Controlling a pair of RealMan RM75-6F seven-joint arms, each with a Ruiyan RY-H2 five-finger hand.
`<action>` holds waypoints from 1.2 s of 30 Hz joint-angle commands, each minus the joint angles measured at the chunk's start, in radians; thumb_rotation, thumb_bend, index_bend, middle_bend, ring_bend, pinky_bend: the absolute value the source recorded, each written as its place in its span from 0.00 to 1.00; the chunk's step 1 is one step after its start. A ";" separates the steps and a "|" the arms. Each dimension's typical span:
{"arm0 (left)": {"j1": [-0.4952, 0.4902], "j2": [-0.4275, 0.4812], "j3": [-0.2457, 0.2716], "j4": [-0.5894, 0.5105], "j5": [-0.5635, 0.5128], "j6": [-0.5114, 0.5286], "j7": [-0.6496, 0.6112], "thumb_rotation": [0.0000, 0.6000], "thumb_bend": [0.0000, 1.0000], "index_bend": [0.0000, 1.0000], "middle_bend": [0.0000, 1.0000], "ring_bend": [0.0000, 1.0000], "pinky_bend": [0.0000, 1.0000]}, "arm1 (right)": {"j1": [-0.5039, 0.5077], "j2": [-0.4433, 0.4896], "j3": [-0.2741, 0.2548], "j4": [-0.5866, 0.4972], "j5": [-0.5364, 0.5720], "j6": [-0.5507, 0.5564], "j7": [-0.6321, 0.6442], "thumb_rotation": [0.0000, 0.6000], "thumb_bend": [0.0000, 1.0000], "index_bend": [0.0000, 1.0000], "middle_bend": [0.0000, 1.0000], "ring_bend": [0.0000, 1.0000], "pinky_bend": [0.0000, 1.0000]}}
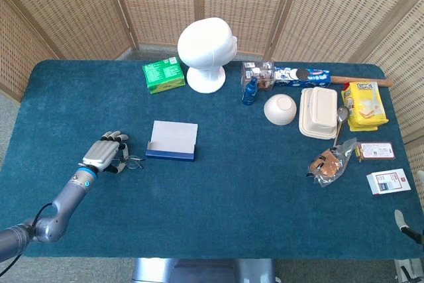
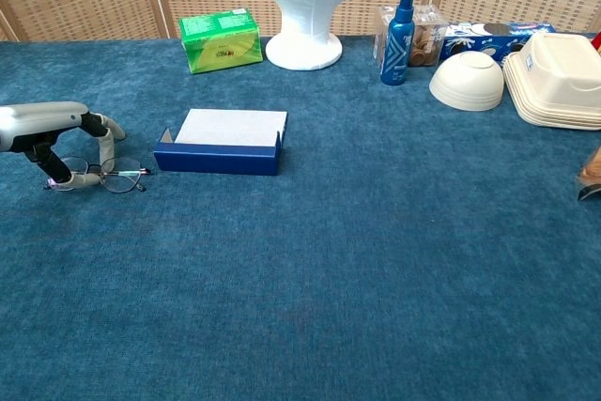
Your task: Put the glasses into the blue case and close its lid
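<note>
While the left arm reaches in from the table's (image 1: 218, 230) 8 o'clock corner, we see the left hand (image 1: 106, 153) palm-down over the glasses (image 2: 103, 176), fingers (image 2: 105, 143) curled around the frame and touching it; grip not lifted, specs flat on cloth. Blue case (image 2: 221, 152) sits just at the glasses' 3 o'clock, lid open. Right hand (image 1: 405, 222) barely shows at 4 o'clock edge; state — can't tell.
</note>
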State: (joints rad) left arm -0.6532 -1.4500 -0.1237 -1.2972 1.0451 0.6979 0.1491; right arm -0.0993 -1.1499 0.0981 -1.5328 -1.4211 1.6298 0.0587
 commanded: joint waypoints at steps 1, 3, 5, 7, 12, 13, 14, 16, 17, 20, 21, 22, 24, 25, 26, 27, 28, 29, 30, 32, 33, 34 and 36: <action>0.000 0.002 0.005 -0.002 -0.002 -0.003 -0.002 1.00 0.37 0.54 0.18 0.00 0.00 | -0.002 0.000 0.000 0.001 0.001 0.000 0.002 1.00 0.31 0.04 0.14 0.00 0.13; -0.001 0.002 0.008 -0.002 -0.004 -0.006 -0.004 1.00 0.38 0.56 0.18 0.00 0.00 | -0.002 0.001 0.000 0.002 0.001 0.000 0.004 1.00 0.31 0.04 0.14 0.00 0.13; -0.002 0.003 0.013 -0.002 -0.008 -0.009 -0.006 1.00 0.39 0.56 0.18 0.00 0.00 | -0.004 0.001 0.000 0.003 0.002 0.001 0.007 1.00 0.31 0.04 0.14 0.00 0.13; -0.001 0.004 0.015 -0.004 -0.009 -0.005 -0.009 1.00 0.39 0.57 0.19 0.00 0.00 | -0.006 0.002 0.001 0.004 0.001 0.004 0.010 1.00 0.31 0.04 0.14 0.00 0.13; 0.003 0.013 0.012 -0.016 -0.006 0.006 -0.033 1.00 0.42 0.59 0.21 0.00 0.00 | -0.010 0.003 0.001 0.006 -0.002 0.007 0.018 1.00 0.31 0.04 0.14 0.00 0.13; 0.005 0.016 0.010 -0.020 -0.001 0.012 -0.042 1.00 0.42 0.61 0.22 0.00 0.00 | -0.011 0.003 0.000 0.008 -0.002 0.007 0.019 1.00 0.31 0.04 0.14 0.00 0.13; 0.009 0.018 0.004 -0.026 0.002 0.021 -0.056 1.00 0.43 0.62 0.22 0.00 0.00 | -0.011 0.002 0.000 0.009 -0.003 0.007 0.021 1.00 0.31 0.04 0.14 0.00 0.13; 0.014 0.023 0.004 -0.029 0.017 0.028 -0.077 1.00 0.44 0.65 0.25 0.01 0.00 | -0.012 0.000 0.000 0.012 -0.005 0.007 0.024 1.00 0.31 0.04 0.14 0.00 0.13; 0.015 0.025 0.005 -0.029 0.022 0.029 -0.082 1.00 0.44 0.65 0.25 0.02 0.00 | -0.012 0.000 0.000 0.013 -0.005 0.007 0.025 1.00 0.31 0.04 0.14 0.00 0.13; 0.017 0.029 0.005 -0.030 0.030 0.032 -0.097 1.00 0.45 0.68 0.28 0.03 0.00 | -0.012 0.000 0.000 0.015 -0.006 0.007 0.027 1.00 0.31 0.04 0.14 0.00 0.13; 0.017 0.031 0.003 -0.032 0.031 0.033 -0.102 1.00 0.45 0.68 0.28 0.03 0.00 | -0.012 0.000 0.000 0.015 -0.006 0.007 0.027 1.00 0.31 0.04 0.14 0.00 0.13; 0.018 0.033 0.002 -0.035 0.032 0.033 -0.107 1.00 0.45 0.68 0.28 0.03 0.00 | -0.013 0.000 0.001 0.015 -0.006 0.007 0.028 1.00 0.31 0.04 0.14 0.00 0.13; 0.019 0.043 -0.004 -0.044 0.037 0.038 -0.122 1.00 0.45 0.68 0.28 0.03 0.00 | -0.014 0.000 0.001 0.016 -0.006 0.008 0.030 1.00 0.31 0.04 0.14 0.00 0.13; 0.019 0.052 -0.013 -0.052 0.044 0.049 -0.130 1.00 0.45 0.68 0.28 0.03 0.00 | -0.015 0.000 0.002 0.017 -0.005 0.008 0.031 1.00 0.31 0.04 0.14 0.00 0.13; 0.016 0.066 -0.025 -0.063 0.051 0.058 -0.139 1.00 0.45 0.68 0.28 0.03 0.00 | -0.015 0.000 0.002 0.018 -0.003 0.007 0.033 1.00 0.31 0.04 0.14 0.00 0.13; 0.011 0.079 -0.033 -0.073 0.054 0.057 -0.145 1.00 0.45 0.68 0.28 0.03 0.00 | -0.015 0.000 0.002 0.019 -0.002 0.006 0.034 1.00 0.31 0.04 0.14 0.00 0.13; 0.008 0.089 -0.038 -0.081 0.055 0.054 -0.150 1.00 0.45 0.68 0.28 0.03 0.00 | -0.015 0.000 0.002 0.020 -0.003 0.005 0.035 1.00 0.31 0.04 0.14 0.00 0.13; 0.003 0.099 -0.046 -0.087 0.054 0.054 -0.155 1.00 0.45 0.68 0.28 0.03 0.00 | -0.015 -0.001 0.002 0.021 -0.003 0.004 0.035 1.00 0.31 0.04 0.14 0.00 0.13; -0.002 0.110 -0.054 -0.094 0.053 0.053 -0.159 1.00 0.45 0.68 0.28 0.03 0.00 | -0.015 -0.001 0.002 0.022 -0.003 0.004 0.037 1.00 0.31 0.04 0.14 0.00 0.13; -0.017 0.133 -0.072 -0.109 0.048 0.048 -0.160 1.00 0.45 0.68 0.28 0.03 0.00 | -0.017 -0.003 0.002 0.024 -0.002 0.005 0.039 1.00 0.30 0.04 0.14 0.00 0.13; -0.024 0.141 -0.078 -0.114 0.046 0.046 -0.156 1.00 0.45 0.68 0.28 0.03 0.00 | -0.017 -0.004 0.002 0.025 -0.001 0.006 0.041 1.00 0.30 0.04 0.14 0.00 0.13; -0.035 0.149 -0.085 -0.118 0.041 0.042 -0.148 1.00 0.45 0.68 0.28 0.03 0.00 | -0.019 -0.005 0.002 0.027 0.000 0.006 0.042 1.00 0.30 0.03 0.14 0.00 0.13; -0.054 0.156 -0.094 -0.120 0.032 0.030 -0.135 1.00 0.45 0.68 0.28 0.03 0.00 | -0.020 -0.005 0.002 0.029 0.001 0.005 0.044 1.00 0.30 0.03 0.14 0.00 0.13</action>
State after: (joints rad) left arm -0.6966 -1.3006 -0.2097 -1.4128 1.0837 0.7358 0.0054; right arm -0.1196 -1.1553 0.0997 -1.5042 -1.4198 1.6353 0.1030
